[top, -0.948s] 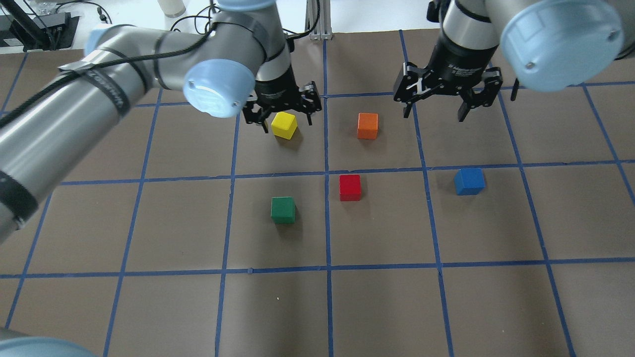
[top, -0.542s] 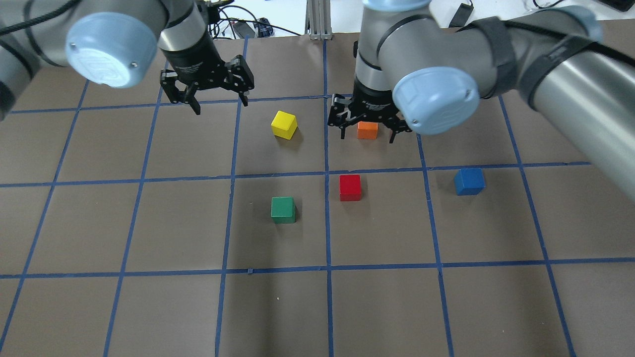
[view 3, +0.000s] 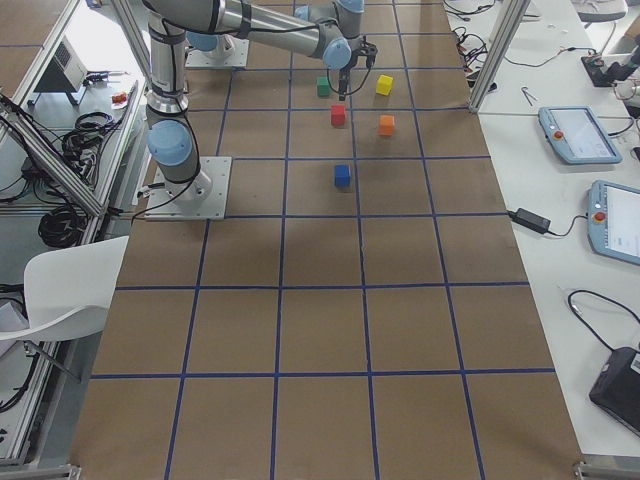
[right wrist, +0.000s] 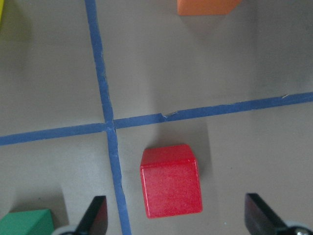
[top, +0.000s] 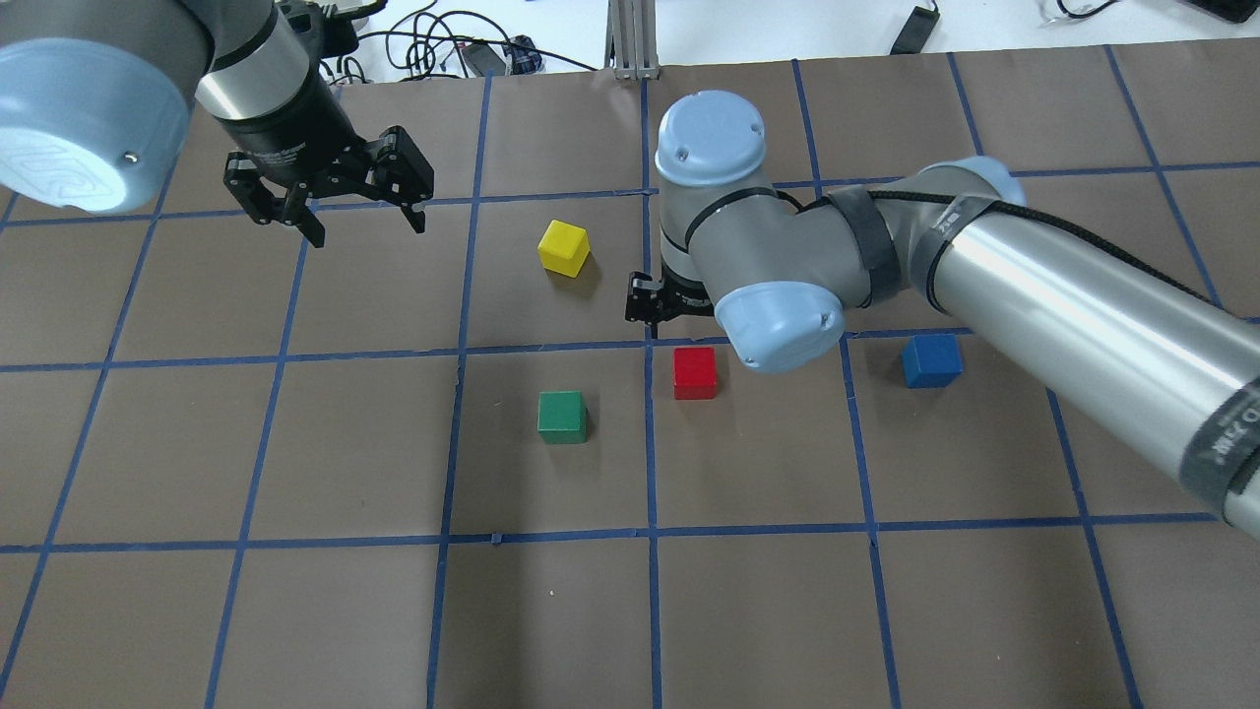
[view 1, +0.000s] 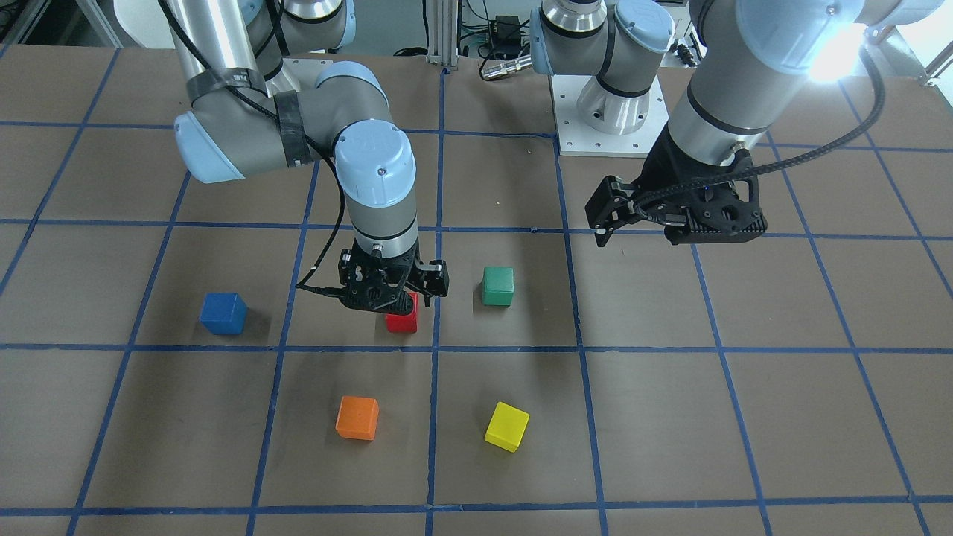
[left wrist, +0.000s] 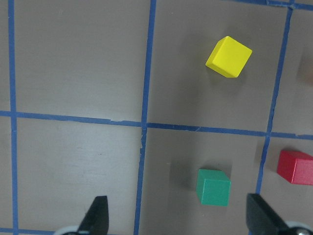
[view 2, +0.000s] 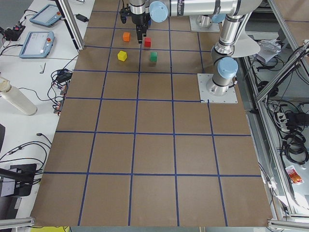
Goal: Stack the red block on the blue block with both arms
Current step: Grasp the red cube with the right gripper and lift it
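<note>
Right end effector (right wrist: 177, 216) shifted to red block (right wrist: 171, 180), mostly hidden overhead.

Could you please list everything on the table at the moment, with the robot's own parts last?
red block: one, red, mid-table, under the right gripper.
blue block: one, blue, on the robot's right of the red block, apart.
green block: one, green, on the red block's other side, apart.
yellow block: one, yellow, farther row, askew to the grid.
orange block: one, orange, farther row, beside the yellow block.
table: one, brown with a blue tape grid.
left gripper: one, black, open, raised, empty.
right gripper: one, black, open over the red block.
</note>
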